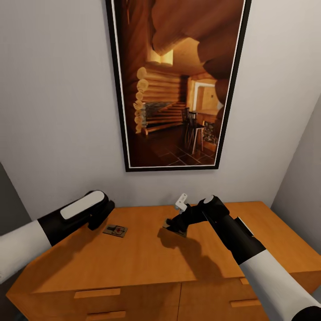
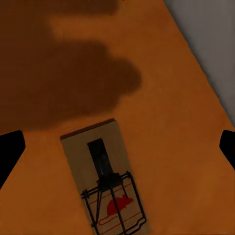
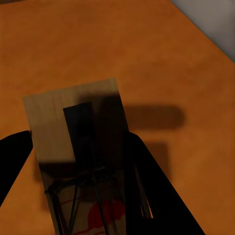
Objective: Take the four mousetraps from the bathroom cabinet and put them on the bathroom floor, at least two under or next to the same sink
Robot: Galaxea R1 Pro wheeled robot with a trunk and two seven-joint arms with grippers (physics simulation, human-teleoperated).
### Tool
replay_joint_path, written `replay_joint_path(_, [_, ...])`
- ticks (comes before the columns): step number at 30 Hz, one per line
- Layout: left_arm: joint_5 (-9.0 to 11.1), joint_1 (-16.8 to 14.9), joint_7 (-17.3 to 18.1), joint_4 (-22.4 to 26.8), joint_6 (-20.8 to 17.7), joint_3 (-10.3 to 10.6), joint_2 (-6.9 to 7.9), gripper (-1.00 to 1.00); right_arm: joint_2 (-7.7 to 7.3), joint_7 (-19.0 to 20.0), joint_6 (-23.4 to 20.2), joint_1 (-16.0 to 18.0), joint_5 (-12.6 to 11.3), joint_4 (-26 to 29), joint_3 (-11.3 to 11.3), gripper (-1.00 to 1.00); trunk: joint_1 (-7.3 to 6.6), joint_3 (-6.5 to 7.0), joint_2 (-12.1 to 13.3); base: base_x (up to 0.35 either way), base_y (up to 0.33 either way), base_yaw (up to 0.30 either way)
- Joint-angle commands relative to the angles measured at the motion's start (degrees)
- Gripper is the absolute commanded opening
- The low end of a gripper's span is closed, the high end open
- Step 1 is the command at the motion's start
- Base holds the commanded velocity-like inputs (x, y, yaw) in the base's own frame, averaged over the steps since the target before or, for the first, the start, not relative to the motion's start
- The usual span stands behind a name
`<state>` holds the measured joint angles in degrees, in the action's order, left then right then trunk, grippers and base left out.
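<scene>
A grey wall (image 1: 58,111) rises behind the cabinet (image 1: 147,263), and on it hangs a tall black-framed picture (image 1: 178,84) of a log-cabin room. The cabinet's flat orange-brown top spans the lower half of the head view, with slim bar handles (image 1: 97,293) on the drawer fronts along its near edge.

The left arm (image 1: 49,225) comes in over the cabinet's left end, white on the forearm and black toward the wrist. Its fingers (image 2: 11,152) show as two dark tips at opposite edges of the left wrist view, spread wide with nothing between them but bare wood and the trap below. That mousetrap (image 1: 115,230) lies flat on the cabinet top just beside the left arm's end, a small brown slab with a dark wire frame and a red mouse mark at one end (image 2: 105,188).

The right arm (image 1: 249,254) reaches from the lower right toward the middle of the top. The right fingers (image 3: 147,191) stand on either side of a second mousetrap (image 3: 78,132), close against its long edges; whether they actually press it I cannot tell. In the head view this trap (image 1: 174,228) sits at the tip of the right arm, near the cabinet's middle and well apart from the first.
</scene>
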<state>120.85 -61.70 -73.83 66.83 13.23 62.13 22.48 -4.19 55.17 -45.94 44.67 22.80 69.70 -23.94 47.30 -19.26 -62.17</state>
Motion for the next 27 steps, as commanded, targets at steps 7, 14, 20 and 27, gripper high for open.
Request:
replay_joint_path(7, [0.18,0.25,0.18,-0.11,6.83,0.28,-0.12,1.00,-0.02,0.47,-0.11,0.06,0.58,0.08,-0.09,-1.00,0.01,-0.08,-0.06,0.000,0.000,0.000])
replay_joint_path(14, [-0.20,1.37,0.73,-3.18,9.15,1.30,-1.43,1.00,-0.02,0.47,-0.11,0.06,0.59,0.08,-0.09,-1.00,0.01,-0.08,-0.06,0.000,0.000,0.000])
replay_joint_path(20, [-0.27,1.57,0.84,-8.80,10.36,3.17,-5.25,1.00,-0.02,0.47,-0.11,-0.17,0.58,0.08,-0.10,-1.00,0.01,-0.08,-0.06,0.000,0.000,0.000])
replay_joint_path(27, [-0.45,1.58,0.80,-9.26,15.45,3.71,-5.54,1.00,-0.02,0.47,-0.11,-0.20,0.65,0.08,-0.13,-1.00,0.01,-0.08,-0.06,0.000,0.000,0.000])
